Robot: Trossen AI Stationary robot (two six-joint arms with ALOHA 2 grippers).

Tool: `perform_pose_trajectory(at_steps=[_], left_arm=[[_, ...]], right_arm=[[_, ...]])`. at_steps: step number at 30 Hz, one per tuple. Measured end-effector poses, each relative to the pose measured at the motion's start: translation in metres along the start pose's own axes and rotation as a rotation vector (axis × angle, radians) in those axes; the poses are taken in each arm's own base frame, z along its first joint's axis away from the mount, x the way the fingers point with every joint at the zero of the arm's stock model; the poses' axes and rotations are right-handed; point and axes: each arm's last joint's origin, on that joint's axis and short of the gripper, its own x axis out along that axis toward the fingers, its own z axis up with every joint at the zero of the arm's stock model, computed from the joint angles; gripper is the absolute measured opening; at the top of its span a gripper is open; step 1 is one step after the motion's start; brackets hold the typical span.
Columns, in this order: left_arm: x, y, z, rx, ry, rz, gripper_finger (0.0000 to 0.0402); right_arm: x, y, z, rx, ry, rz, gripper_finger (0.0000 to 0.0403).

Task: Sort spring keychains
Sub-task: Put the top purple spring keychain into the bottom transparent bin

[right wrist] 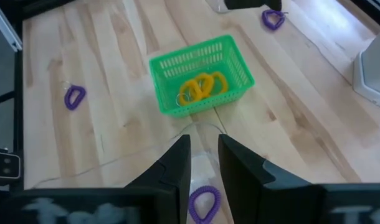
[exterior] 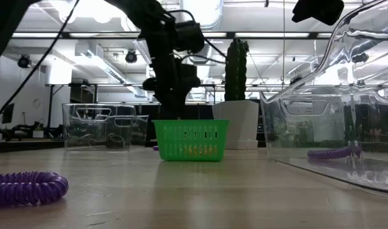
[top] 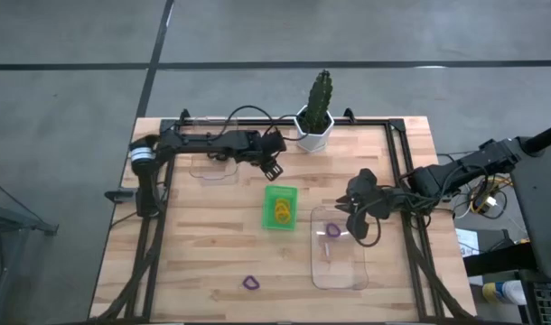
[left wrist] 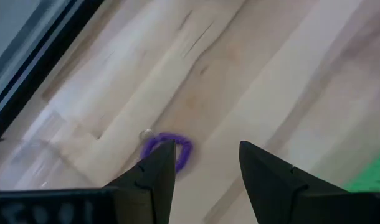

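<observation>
Yellow spring keychains (right wrist: pixel 201 87) lie heaped in the small green tray (right wrist: pixel 171 65) mid-tabletop, their pointing hidden in the pile. One purple keychain (top: pixel 251 283) lies loose on the wooden tabletop (top: pixel 203 235) near the front edge; its narrow end cannot be made out. Another purple one (right wrist: pixel 204 204) lies in the clear plastic tray (top: pixel 339 271) on the right, directly under the right gripper (right wrist: pixel 204 155), whose fingers stand narrowly apart and hold nothing. A third purple keychain (left wrist: pixel 169 149) lies flat beside the far clear tray (top: pixel 214 171), just under the left gripper (left wrist: pixel 202 165), its fingers wide and empty. A potted cactus (top: pixel 319 110) stands at the back edge.
</observation>
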Motion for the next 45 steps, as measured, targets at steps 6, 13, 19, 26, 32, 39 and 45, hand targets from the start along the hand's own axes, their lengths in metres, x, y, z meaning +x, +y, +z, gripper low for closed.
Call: perform_pose_trajectory(at_steps=[6,13,19,26,32,39,45], left_arm=[[0.015,0.005,0.006,0.020,0.137,0.057,0.0169],[0.030,0.012,0.003,0.029,0.221,0.025,0.0169],[0.037,0.015,-0.002,0.028,0.262,0.036,0.0169],[0.043,0.016,-0.011,0.033,0.300,0.027,0.0169],[0.052,0.015,-0.020,0.038,0.305,0.010,0.0169],[0.054,0.014,-0.017,0.037,0.258,-0.005,0.0169],[0.055,0.014,-0.016,0.045,0.251,-0.008,0.0169]], right_arm=[[0.003,0.001,-0.001,-0.002,0.010,-0.002,0.0081],[0.001,0.000,0.000,-0.019,0.007,0.000,0.0091],[-0.012,-0.008,-0.002,-0.042,0.010,-0.003,0.0084],[-0.036,-0.021,-0.001,-0.010,-0.065,0.021,0.0074],[-0.049,-0.029,0.000,0.001,-0.123,0.021,0.0076],[-0.050,-0.030,0.000,-0.018,-0.136,0.006,0.0078],[-0.057,-0.034,-0.001,-0.043,-0.152,0.015,0.0073]])
